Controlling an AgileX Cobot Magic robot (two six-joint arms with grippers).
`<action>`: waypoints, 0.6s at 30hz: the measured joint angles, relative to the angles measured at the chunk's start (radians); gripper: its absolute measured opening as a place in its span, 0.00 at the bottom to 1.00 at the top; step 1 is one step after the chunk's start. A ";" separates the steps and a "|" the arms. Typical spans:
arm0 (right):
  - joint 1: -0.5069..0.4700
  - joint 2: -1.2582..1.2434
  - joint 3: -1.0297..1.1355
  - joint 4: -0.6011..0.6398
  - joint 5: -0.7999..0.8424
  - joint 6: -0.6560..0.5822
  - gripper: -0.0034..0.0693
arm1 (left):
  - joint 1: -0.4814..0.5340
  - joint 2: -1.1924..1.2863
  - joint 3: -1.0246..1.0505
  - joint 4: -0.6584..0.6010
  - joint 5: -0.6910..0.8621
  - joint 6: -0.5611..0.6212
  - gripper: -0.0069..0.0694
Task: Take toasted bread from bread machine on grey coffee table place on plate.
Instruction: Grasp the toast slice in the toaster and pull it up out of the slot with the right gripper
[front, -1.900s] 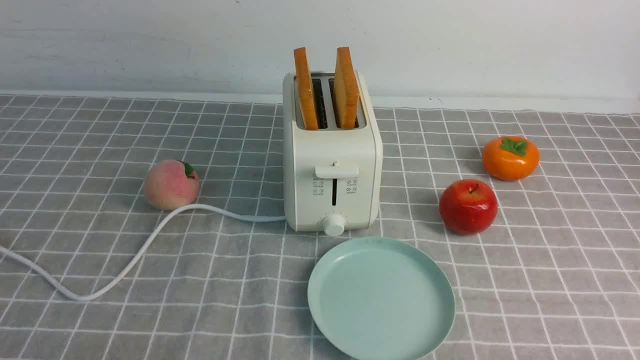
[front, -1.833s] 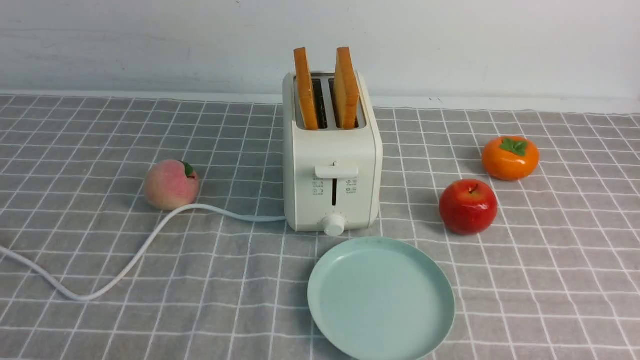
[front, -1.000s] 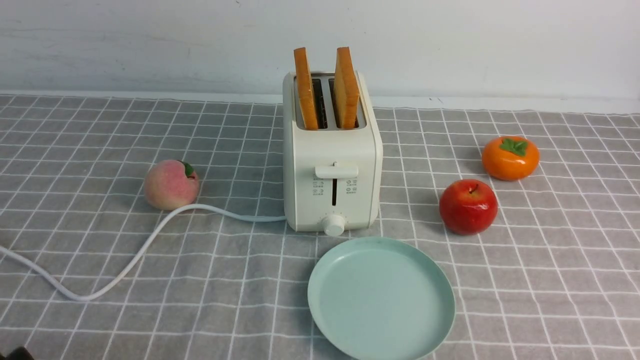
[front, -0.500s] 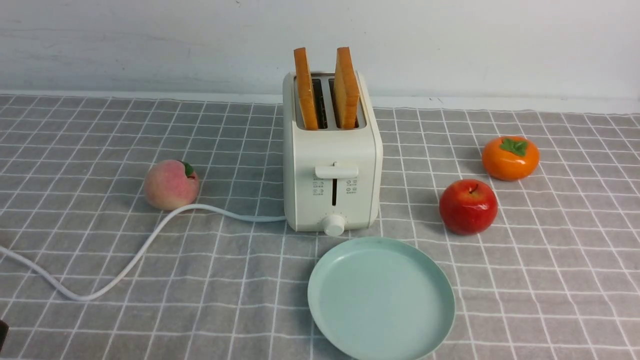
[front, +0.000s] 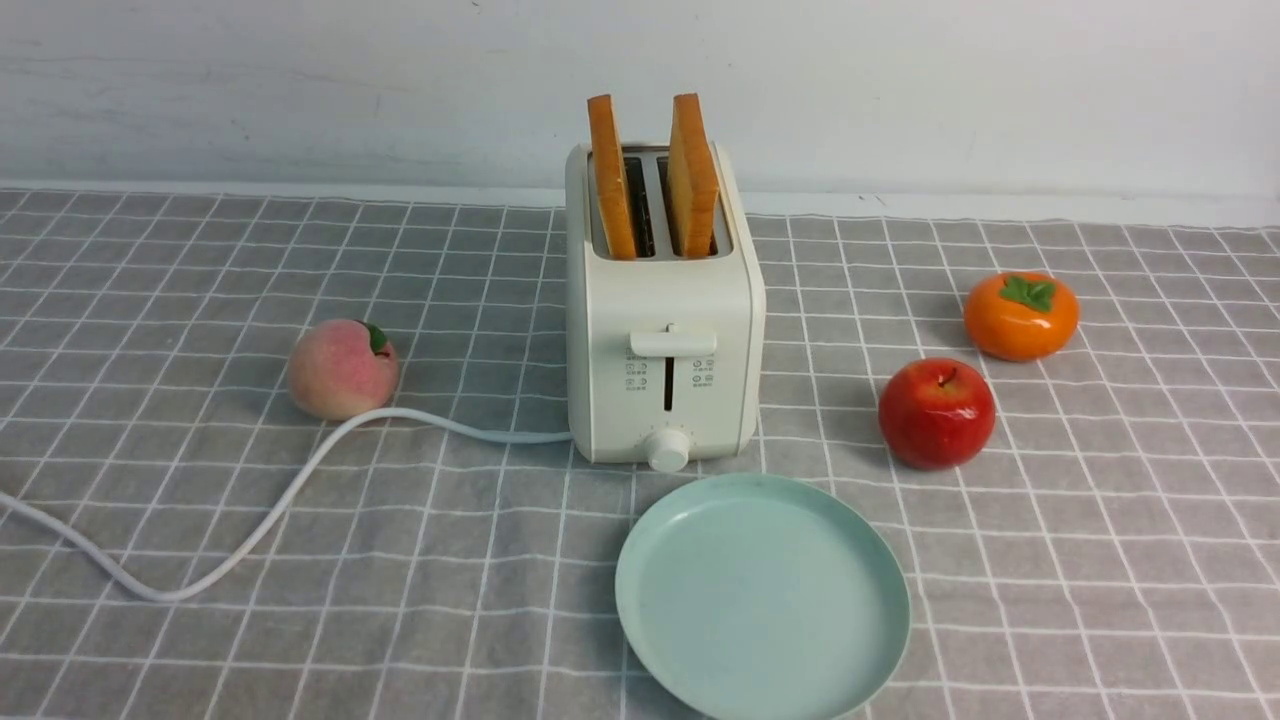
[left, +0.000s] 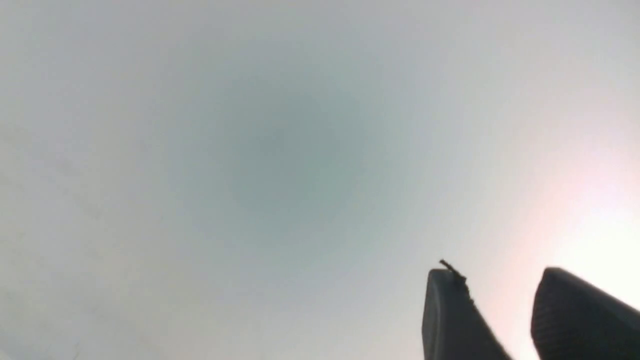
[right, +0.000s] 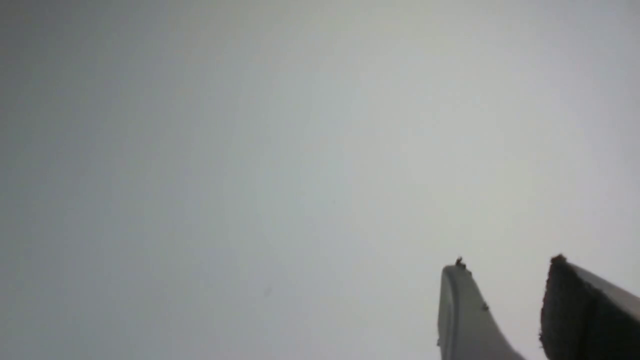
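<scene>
Toast came first, on the front view: the toasted bread (front: 612, 180) stood upright as two slices in the slots of the bread machine (front: 665, 350), which sat on the grey coffee table (front: 200, 250). The plate (front: 760, 600) lay just in front of the machine, on my side. On the left wrist view I saw the left gripper (left: 500, 280) with its jaws moderately parted, gripping and touching nothing, against a plain pale blur. On the right wrist view the right gripper (right: 507, 270) stood likewise parted and empty.

Toasted bread (front: 692, 170) in bread machine (front: 665, 320), plate (front: 760, 610) before it.
</scene>
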 joint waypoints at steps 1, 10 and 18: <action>0.000 0.030 -0.059 0.011 0.028 -0.007 0.38 | 0.000 0.030 -0.062 0.000 0.002 0.012 0.40; 0.000 0.535 -0.689 0.016 0.505 -0.029 0.38 | 0.000 0.520 -0.632 0.000 0.320 0.090 0.40; 0.015 0.907 -0.822 -0.023 0.726 -0.005 0.38 | 0.000 0.914 -0.793 0.071 1.017 0.134 0.40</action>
